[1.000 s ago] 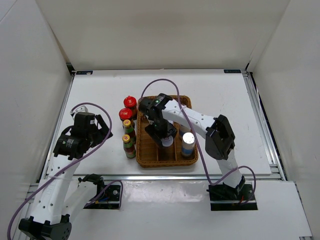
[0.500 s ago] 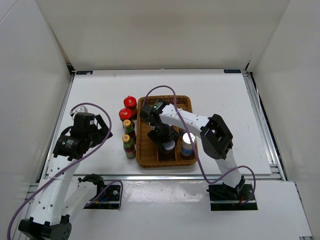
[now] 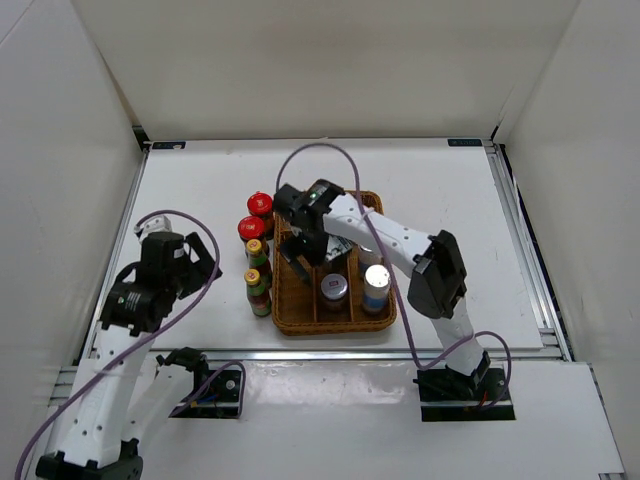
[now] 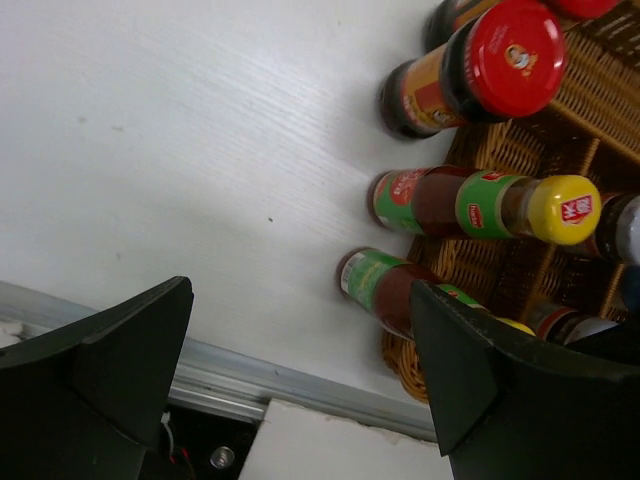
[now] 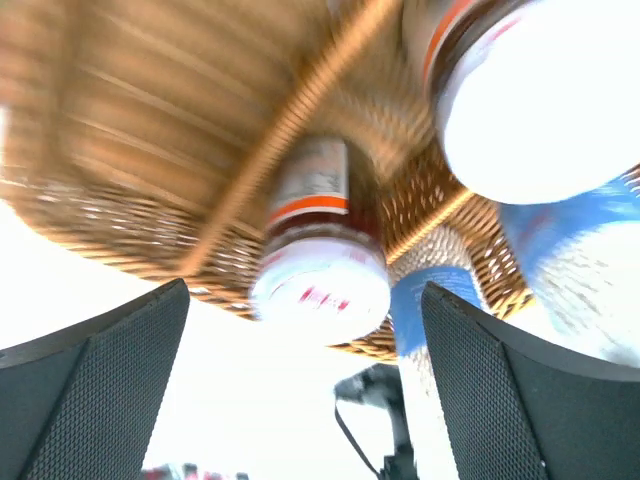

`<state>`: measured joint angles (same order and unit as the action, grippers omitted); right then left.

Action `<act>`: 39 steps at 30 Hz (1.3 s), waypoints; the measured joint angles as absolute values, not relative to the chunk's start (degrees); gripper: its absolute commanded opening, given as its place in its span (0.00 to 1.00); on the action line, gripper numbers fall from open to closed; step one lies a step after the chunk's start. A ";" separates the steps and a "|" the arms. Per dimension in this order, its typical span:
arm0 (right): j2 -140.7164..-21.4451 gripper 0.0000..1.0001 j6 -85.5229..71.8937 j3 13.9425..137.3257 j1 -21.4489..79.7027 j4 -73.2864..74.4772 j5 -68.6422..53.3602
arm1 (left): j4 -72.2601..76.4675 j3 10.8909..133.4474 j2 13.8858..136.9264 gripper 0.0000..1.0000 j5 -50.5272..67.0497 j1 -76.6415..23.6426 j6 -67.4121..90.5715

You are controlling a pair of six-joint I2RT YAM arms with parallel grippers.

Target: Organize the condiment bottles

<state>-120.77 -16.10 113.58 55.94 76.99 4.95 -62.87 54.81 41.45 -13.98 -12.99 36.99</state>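
Observation:
My right gripper [image 3: 304,256] hangs open over the left part of the brown wicker tray [image 3: 371,203]. A white-lidded jar [image 3: 334,288] stands free in the tray's middle front compartment, and a silver-topped jar [image 3: 376,279] stands beside it. In the right wrist view that white-lidded jar [image 5: 320,286] stands beyond the open gripper [image 5: 305,390], with a blue-labelled jar [image 5: 558,262] at the right. Two red-lidded jars [image 3: 260,204] [image 3: 251,228] and two yellow-capped bottles [image 3: 255,250] [image 3: 257,283] stand on the table at the tray's left side. My left gripper [image 3: 203,263] is open and empty, left of them.
The left wrist view shows a red-lidded jar [image 4: 505,50], both yellow-capped bottles [image 4: 480,203] [image 4: 398,283], the tray's wall [image 4: 520,272] and the table's metal front rail [image 4: 250,375]. White walls enclose the table on three sides.
My right gripper lowered the white-lidded jar into the tray's middle compartment, opened, and pulled up and back to the left. The left arm shifted slightly toward the near left.

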 measured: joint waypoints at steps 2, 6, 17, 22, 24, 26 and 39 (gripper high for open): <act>-119.42 1.00 -16.91 120.01 55.94 76.82 5.10 | -62.26 55.16 38.72 1.00 -14.50 -12.99 34.46; -115.61 1.00 -18.35 135.31 55.02 76.16 4.32 | -57.47 56.62 32.73 1.00 -11.31 -12.99 27.29; -111.59 1.00 -17.30 158.54 33.12 75.57 -6.11 | -47.48 49.76 33.71 0.96 12.27 -12.99 23.77; -113.45 1.00 -15.73 157.56 29.43 76.99 -11.38 | -46.17 49.76 39.59 0.96 15.55 -13.02 21.34; -113.84 1.00 -15.46 157.32 28.05 77.10 -13.28 | -45.91 49.76 39.83 0.96 17.04 -12.99 20.36; -113.97 1.00 -15.22 157.21 26.52 77.14 -15.14 | -45.58 49.78 40.36 0.97 19.03 -13.41 19.64; -114.19 1.00 -14.66 153.93 20.58 77.03 -24.73 | -45.80 51.94 51.90 0.94 13.37 -27.77 16.69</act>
